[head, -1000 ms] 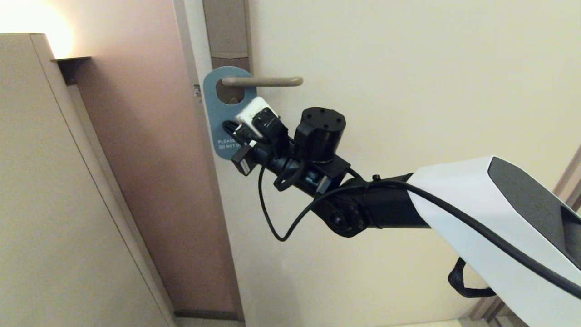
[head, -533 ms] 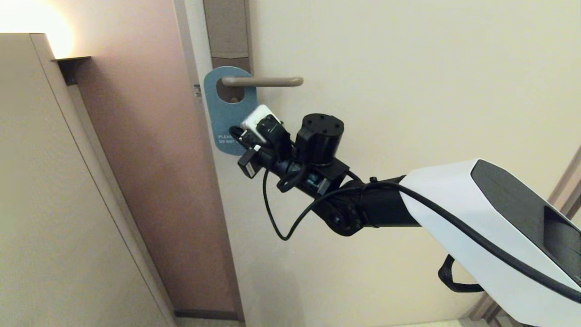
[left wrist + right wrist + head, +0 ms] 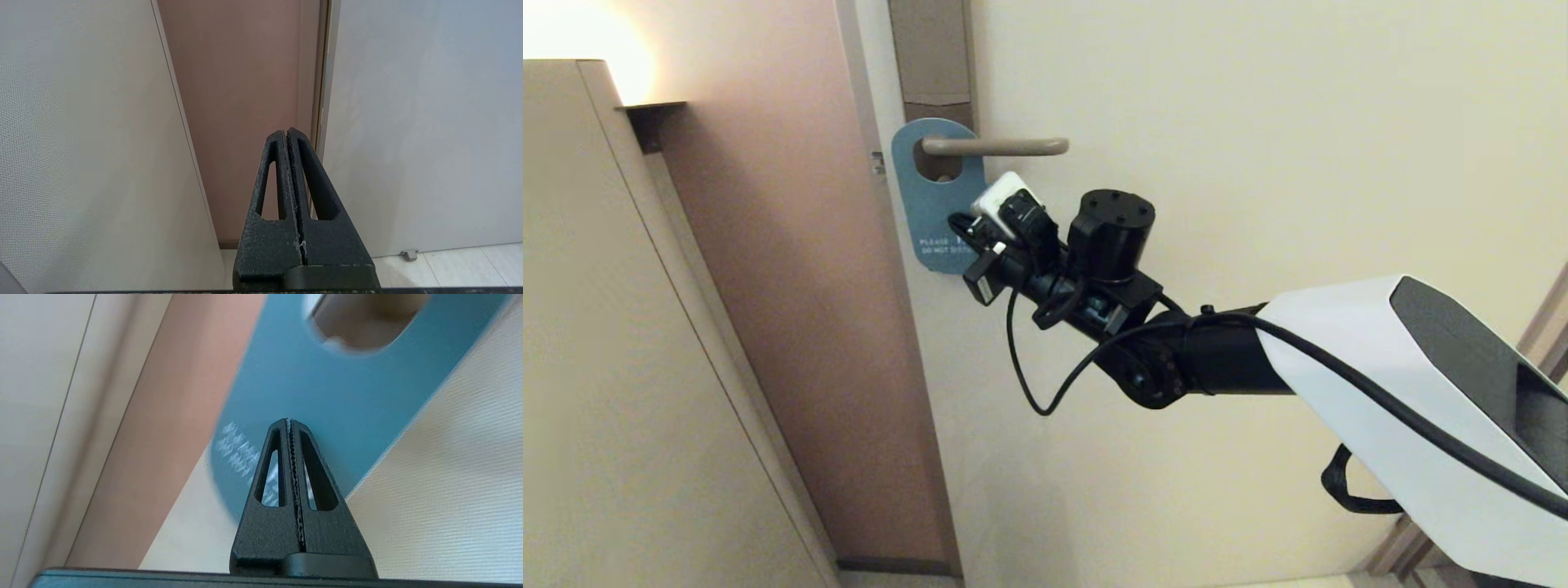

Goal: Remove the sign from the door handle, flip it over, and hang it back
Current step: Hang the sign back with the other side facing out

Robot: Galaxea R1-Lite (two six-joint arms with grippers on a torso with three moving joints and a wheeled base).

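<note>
Door (image 3: 1217,122): cream, open. Door handle (image 3: 996,147): level lever. Sign (image 3: 935,200): hung on lever by its oval hole, blue face out, flat to door below. Judged light, thin, fairly stiff, slick; best pinched at free lower edge. Right gripper (image 3: 289,421): pressed together, empty, at sign's lower face. Left gripper (image 3: 286,131): pressed together, parked low.

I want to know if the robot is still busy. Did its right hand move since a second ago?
Yes. In the head view the right gripper has shifted right and slightly up toward the door handle, still in front of the sign, jaws shut.
</note>
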